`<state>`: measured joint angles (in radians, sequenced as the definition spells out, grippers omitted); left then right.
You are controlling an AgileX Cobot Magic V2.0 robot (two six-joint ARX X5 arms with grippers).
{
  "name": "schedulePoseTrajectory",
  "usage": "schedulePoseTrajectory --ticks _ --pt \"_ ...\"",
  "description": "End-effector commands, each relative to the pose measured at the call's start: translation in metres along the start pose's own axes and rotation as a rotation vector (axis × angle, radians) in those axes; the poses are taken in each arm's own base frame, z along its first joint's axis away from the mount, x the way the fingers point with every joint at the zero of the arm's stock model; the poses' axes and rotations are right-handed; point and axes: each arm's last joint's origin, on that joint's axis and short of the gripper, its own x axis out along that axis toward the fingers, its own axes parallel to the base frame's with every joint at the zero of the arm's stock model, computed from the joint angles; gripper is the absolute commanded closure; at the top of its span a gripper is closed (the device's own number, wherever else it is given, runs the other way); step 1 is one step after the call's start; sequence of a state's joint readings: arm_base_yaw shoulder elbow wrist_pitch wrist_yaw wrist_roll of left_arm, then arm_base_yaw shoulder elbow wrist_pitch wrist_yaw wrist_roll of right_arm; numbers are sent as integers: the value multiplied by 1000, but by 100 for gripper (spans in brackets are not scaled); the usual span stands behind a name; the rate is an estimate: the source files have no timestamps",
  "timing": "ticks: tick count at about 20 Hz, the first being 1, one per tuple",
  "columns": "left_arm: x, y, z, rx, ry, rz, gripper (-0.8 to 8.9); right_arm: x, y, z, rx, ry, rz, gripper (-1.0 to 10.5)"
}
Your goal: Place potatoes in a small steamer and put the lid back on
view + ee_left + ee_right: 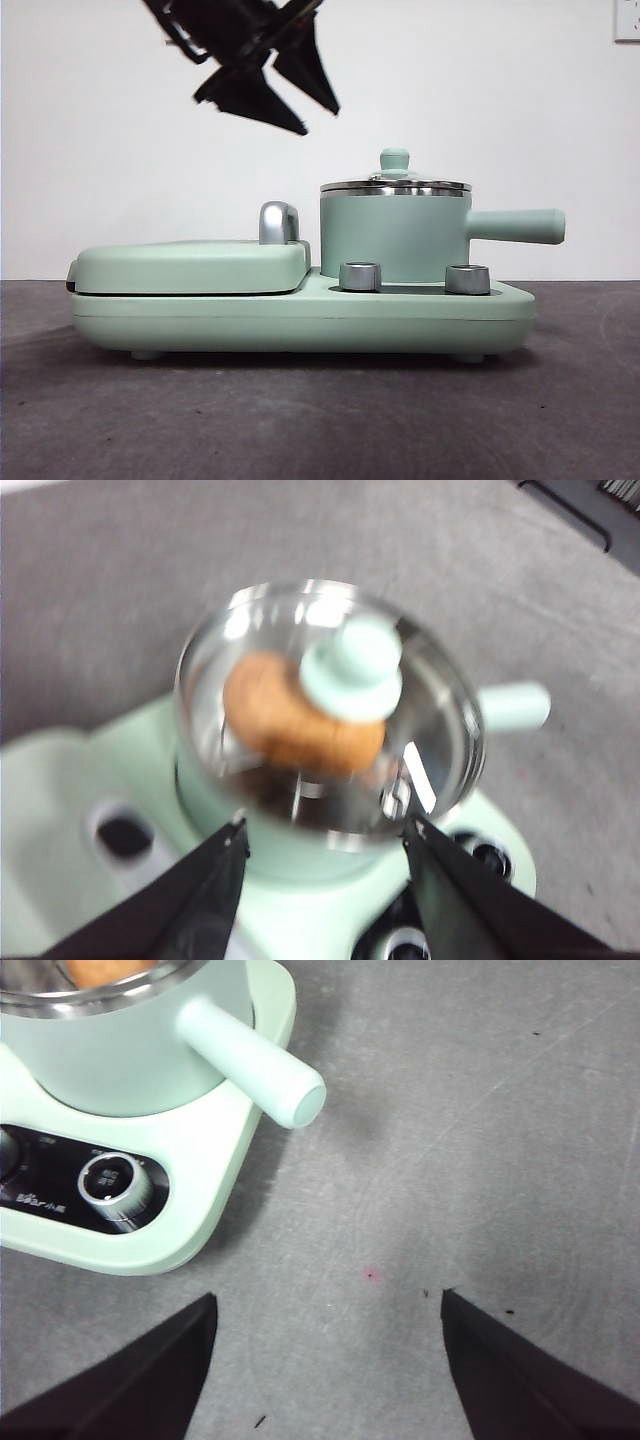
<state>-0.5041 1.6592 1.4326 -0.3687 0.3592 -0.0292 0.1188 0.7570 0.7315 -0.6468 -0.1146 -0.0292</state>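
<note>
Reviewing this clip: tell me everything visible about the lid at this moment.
The lid is round clear glass with a steel rim and a small mint-green knob on top. It sits flat and level on the small steamer, closing it. Through the glass, the left wrist view shows the potato inside. The left gripper hangs open above and to one side, not touching it.

Even, bright light fills the front view, sharp except for the blurred left gripper; the white wall is nearly blown out and a soft shadow lies on the desk (320, 420) under the appliance. The left wrist view is blurred all over, with white glare patches on the lid (330, 705). The right wrist view is crisp, though the right hand (325, 1360) is featureless black.
</note>
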Motion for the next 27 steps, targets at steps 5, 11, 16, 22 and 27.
schedulePoseTrajectory --ticks 5,11,16,22,27 --pt "-40 5 -68 -142 -43 129 566 1 6 2 -24 -11 68 598" --pt "-99 -9 -118 -163 -97 320 566 14 13 5 -64 24 112 598" --pt "-132 -14 -152 -200 -85 401 566 35 25 11 -116 32 164 598" --pt "-145 -18 -160 -209 -62 406 599 37 31 11 -121 33 214 724" --pt "-145 -19 -161 -208 -62 404 808 36 32 9 -103 51 262 926"
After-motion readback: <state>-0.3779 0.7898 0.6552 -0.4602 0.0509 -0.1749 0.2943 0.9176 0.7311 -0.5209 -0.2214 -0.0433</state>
